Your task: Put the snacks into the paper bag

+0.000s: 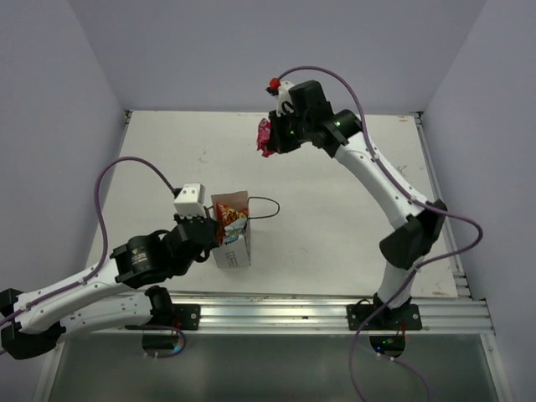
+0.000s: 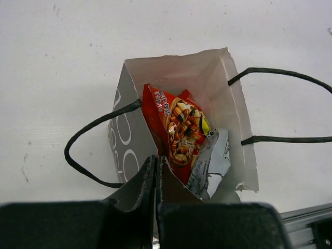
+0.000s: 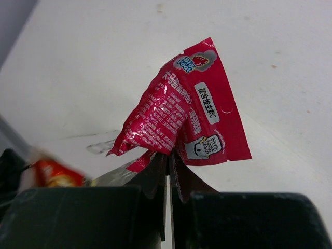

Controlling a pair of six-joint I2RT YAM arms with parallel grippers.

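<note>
Paper bag [image 1: 234,251] upright on counter [image 1: 335,218], toward 7 o'clock in top view, mouth open. Inside: red-orange packet [image 2: 179,132], with pale blue-clear packet [image 2: 210,163] at its 4 o'clock. Black handles [image 2: 290,139] splayed toward 9 and 3 o'clock in left wrist view. Left pincer [image 2: 157,165] pinched closed on bag's left wall. Magenta packet [image 3: 181,119] aloft near counter's 12 o'clock, well apart from bag. Right pincer [image 3: 167,162] clamped tight on packet's lower edge.
</note>
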